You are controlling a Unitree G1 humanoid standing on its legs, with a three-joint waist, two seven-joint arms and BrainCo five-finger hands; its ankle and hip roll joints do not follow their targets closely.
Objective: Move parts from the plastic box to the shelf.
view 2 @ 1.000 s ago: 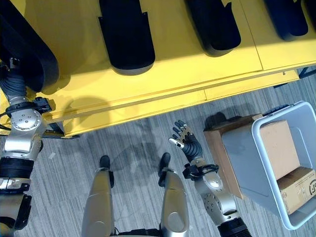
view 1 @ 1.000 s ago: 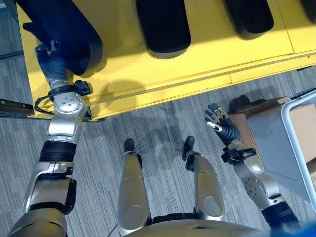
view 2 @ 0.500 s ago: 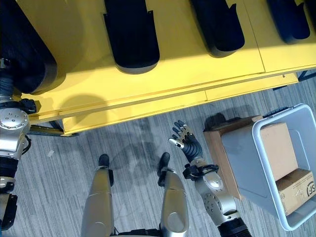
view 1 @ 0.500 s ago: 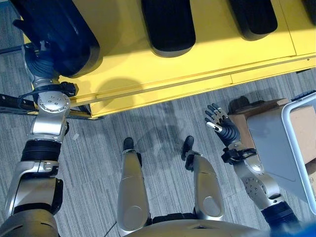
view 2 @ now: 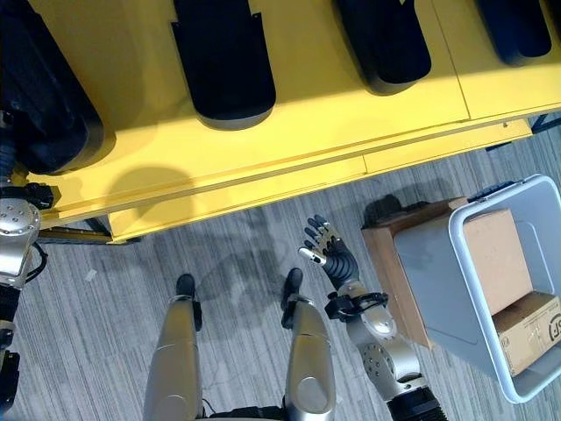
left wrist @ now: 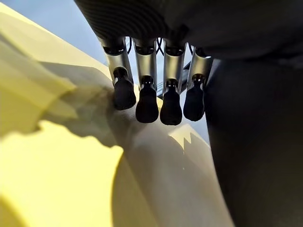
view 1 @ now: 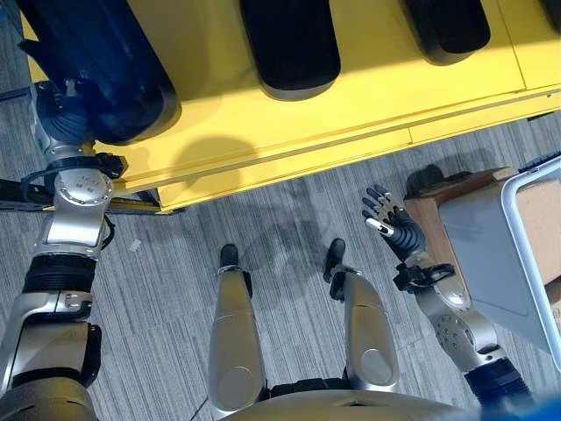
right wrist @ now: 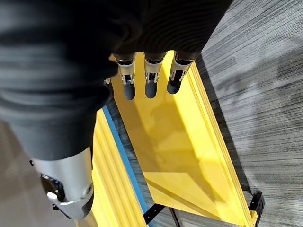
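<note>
Right now I see the dark parts lying in a row on the yellow shelf [view 2: 307,105]: one big dark part [view 1: 96,61] at the far left end, a second [view 2: 223,61] beside it, then two more [view 2: 386,44] further right. The left robot hand [left wrist: 154,101] sits against that big left part, at the shelf's left end; in its wrist view the fingers hang straight down in a row beside the part's dark side, tips just above the yellow surface, gripping the part by its edge. The right robot hand [view 2: 326,250] is held up over the grey carpet floor [view 2: 237,254], well below the shelf edge, its fingers spread and empty. Just to its right stands the grey plastic box [view 2: 429,263], next to a brown cardboard piece [view 2: 386,263]. Inside the box lie two cardboard cartons [view 2: 491,254].
</note>
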